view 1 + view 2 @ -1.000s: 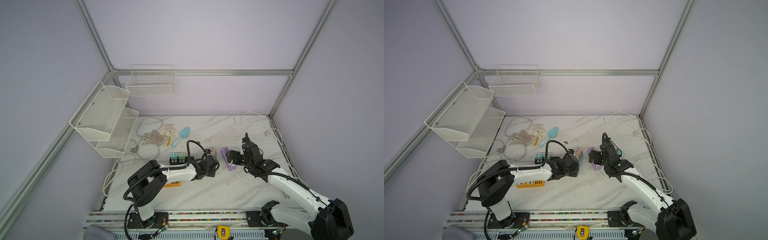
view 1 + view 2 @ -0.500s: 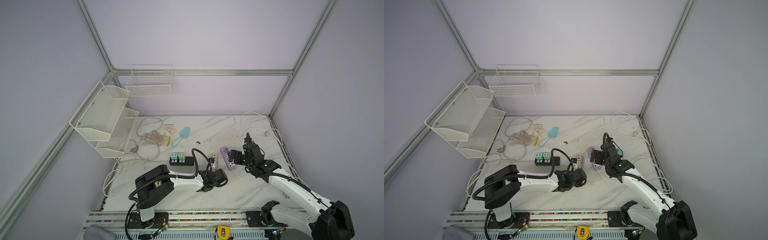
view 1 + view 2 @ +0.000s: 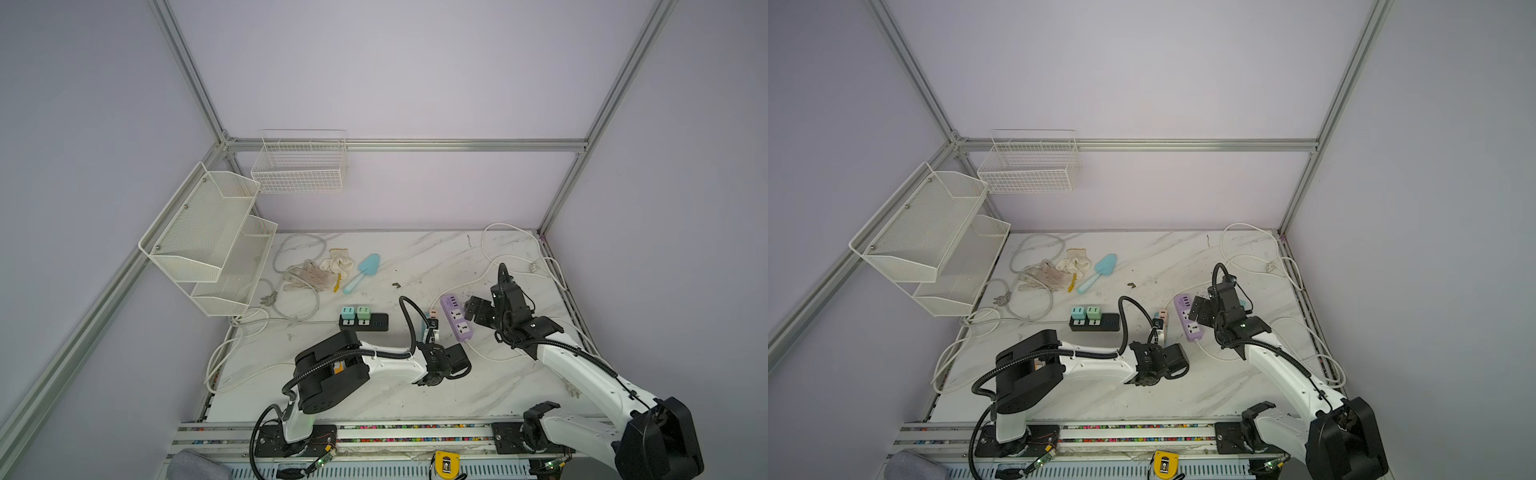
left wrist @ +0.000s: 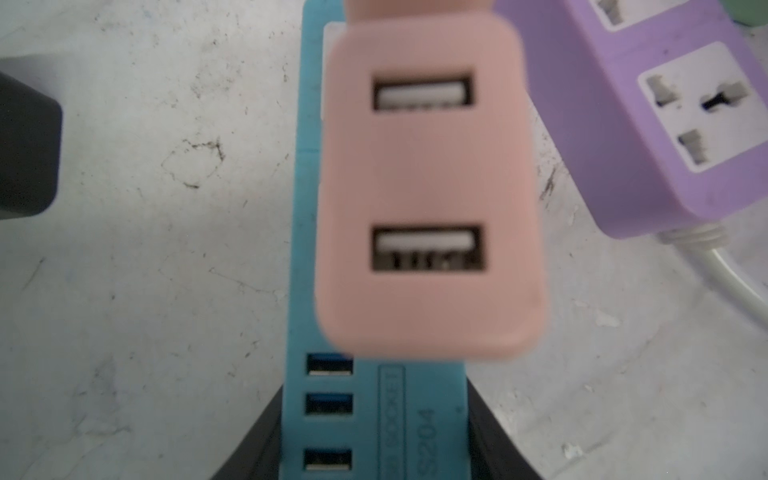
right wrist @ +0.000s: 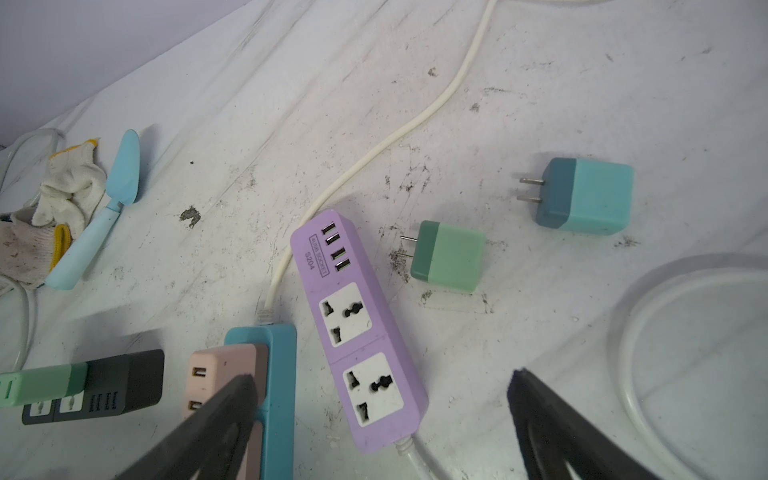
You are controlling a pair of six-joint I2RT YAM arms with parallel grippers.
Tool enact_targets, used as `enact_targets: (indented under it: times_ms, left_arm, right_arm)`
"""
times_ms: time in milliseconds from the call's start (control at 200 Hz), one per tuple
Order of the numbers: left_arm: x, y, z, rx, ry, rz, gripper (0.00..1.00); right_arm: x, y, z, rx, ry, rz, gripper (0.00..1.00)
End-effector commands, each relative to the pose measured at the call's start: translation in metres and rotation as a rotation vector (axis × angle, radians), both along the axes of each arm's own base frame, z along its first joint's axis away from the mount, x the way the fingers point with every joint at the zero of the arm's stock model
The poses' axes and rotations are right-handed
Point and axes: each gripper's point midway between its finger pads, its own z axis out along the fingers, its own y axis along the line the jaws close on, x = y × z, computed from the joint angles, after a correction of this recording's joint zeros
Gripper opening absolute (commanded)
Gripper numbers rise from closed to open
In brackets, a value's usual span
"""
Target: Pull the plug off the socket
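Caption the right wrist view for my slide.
Right gripper open, facing the empty purple power strip; green charger and blue charger lie unplugged; pink adapter sits in blue power strip.

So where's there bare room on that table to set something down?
Bare: the back middle of the white marble tabletop, between the light-blue plastic scoop and the white cable; also its front edge. Crowded: the centre, around the black power strip, blue power strip and purple power strip.
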Motion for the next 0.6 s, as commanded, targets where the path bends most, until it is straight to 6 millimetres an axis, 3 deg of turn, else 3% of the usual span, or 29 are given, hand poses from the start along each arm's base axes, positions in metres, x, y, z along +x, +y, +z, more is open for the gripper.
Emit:
enact_targets:
  times_ms: [0, 595]
  left_arm:
    - [-0.005, -0.038, 0.0, -0.105, 0.056, -0.017, 0.43]
    - [-0.005, -0.074, 0.037, -0.222, 0.04, -0.098, 0.69]
  right_arm:
    - [0.001, -0.003, 0.001, -0.002, 0.013, -0.013, 0.97]
    - [0.003, 0.003, 0.0, -0.007, 0.049, 0.038, 0.97]
